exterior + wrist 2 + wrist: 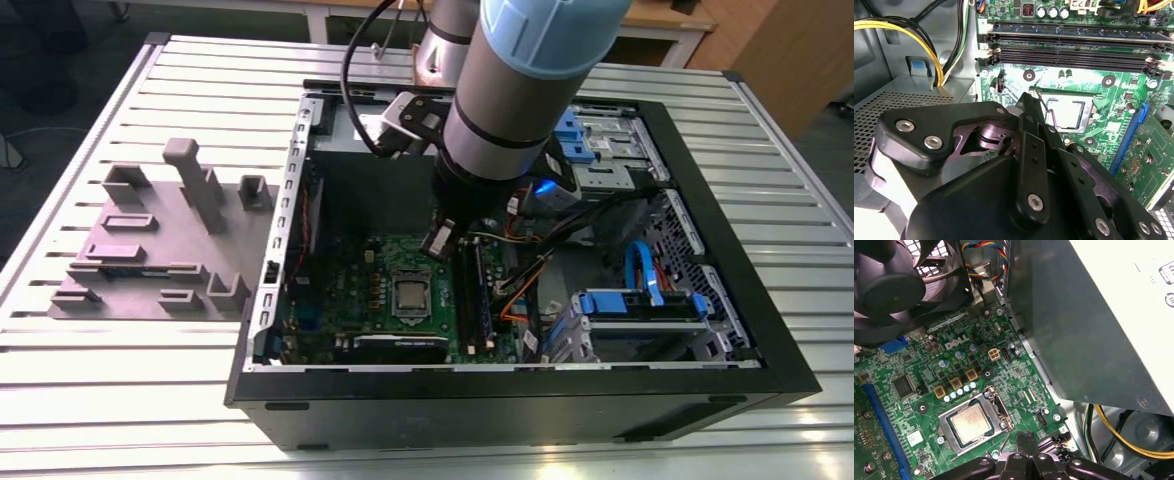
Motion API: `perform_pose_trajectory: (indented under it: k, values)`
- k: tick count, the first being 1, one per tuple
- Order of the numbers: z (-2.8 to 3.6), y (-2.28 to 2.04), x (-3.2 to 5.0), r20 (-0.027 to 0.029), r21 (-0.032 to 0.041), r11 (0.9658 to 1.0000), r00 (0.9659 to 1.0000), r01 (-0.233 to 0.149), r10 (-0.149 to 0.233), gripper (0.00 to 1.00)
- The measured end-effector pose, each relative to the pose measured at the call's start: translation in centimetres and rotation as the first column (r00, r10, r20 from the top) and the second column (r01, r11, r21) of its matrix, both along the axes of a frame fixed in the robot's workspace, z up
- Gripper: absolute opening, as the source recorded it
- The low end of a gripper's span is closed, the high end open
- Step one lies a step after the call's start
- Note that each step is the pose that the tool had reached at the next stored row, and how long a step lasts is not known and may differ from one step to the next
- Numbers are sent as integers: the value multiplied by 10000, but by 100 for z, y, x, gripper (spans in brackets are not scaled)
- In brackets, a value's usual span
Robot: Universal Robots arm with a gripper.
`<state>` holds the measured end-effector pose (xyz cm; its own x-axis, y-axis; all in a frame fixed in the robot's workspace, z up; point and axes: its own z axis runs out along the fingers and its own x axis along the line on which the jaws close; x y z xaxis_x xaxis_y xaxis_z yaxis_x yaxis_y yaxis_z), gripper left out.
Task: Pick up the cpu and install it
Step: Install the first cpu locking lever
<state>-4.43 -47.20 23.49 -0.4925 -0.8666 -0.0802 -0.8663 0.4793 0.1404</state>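
The cpu (pixel 411 293) lies flat in its socket on the green motherboard (pixel 374 262) inside the open computer case. Its silvery top is seen in the first wrist view (pixel 973 422) and in the second wrist view (pixel 1070 112), framed by the metal socket bracket. My gripper (pixel 445 240) hangs above the board, just beside the socket. In both wrist views its black fingers (pixel 1027 102) are pressed together with nothing between them, and the gripper (pixel 1026 437) ends close to the socket's thin wire lever (pixel 1006 441). It does not touch the cpu.
Long black memory slots (pixel 1074 50) run beside the socket. A large grey power supply box (pixel 1094 315), a black fan (pixel 889 285) and yellow cables (pixel 929 50) crowd the case. A grey fixture tray (pixel 160 250) sits at the exterior view's left.
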Motion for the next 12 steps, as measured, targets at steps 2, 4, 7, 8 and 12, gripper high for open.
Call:
perform_pose_trajectory:
  k: [2, 4, 7, 8, 12]
  values:
    - [0, 0, 0, -1, 0, 10000, 10000, 0, 0, 10]
    - [0, -1, 0, 0, 0, 10000, 10000, 0, 0, 10]
    - [0, -1, 0, 0, 1, 10000, 10000, 0, 0, 10]
    - [1, -2, 0, 0, 9, 10000, 10000, -1, 1, 10]
    - [0, -2, -2, 15, 40, 9995, 9995, -322, 322, 10]
